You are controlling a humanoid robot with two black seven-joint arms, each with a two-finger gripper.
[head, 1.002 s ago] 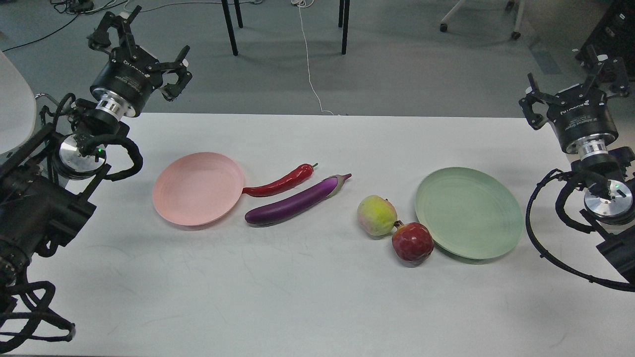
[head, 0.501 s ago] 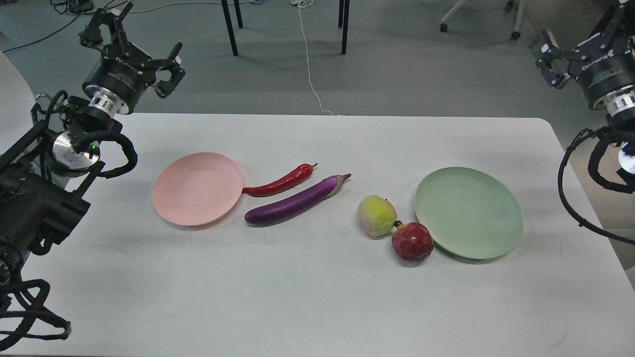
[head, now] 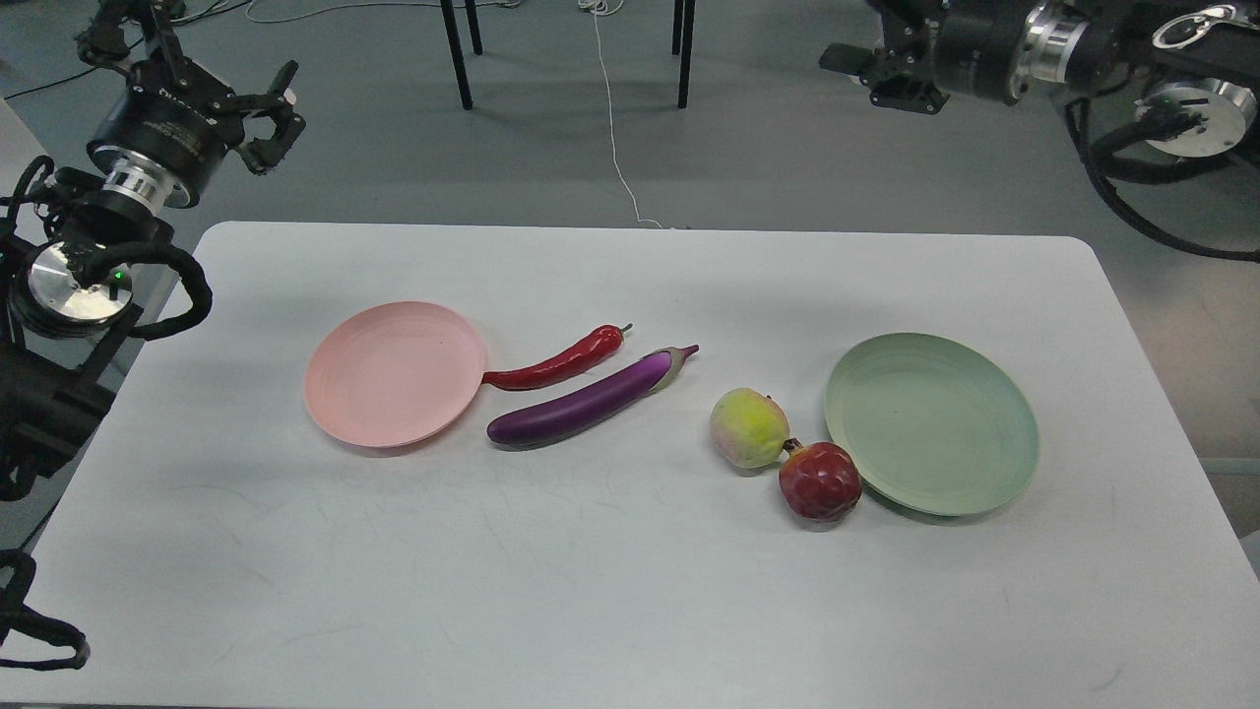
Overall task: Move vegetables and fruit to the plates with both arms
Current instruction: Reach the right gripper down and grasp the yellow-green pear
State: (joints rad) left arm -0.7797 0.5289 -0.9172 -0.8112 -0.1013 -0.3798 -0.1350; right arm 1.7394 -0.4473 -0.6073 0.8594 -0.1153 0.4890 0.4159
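Filling the view, white table (head: 630, 591) on grey floor (head: 787, 148) (left claw (head: 187, 59) spread, right claw (head: 886, 69) unclear)

We have a table (head: 630, 591) before us with two plates on it, one plate (head: 394, 374) at nine o'clock of the table's middle and the other plate (head: 931, 423) at three o'clock. Between them lie four items. The chili (head: 556, 365) touches the first plate's rim at its three o'clock side. The eggplant (head: 586, 400) lies just beside the chili, at its five o'clock. The peach (head: 749, 427) sits at three o'clock of the eggplant, apart from it. The pomegranate (head: 819, 481) touches the peach at its four o'clock and sits against the second plate's rim at that plate's eight o'clock.
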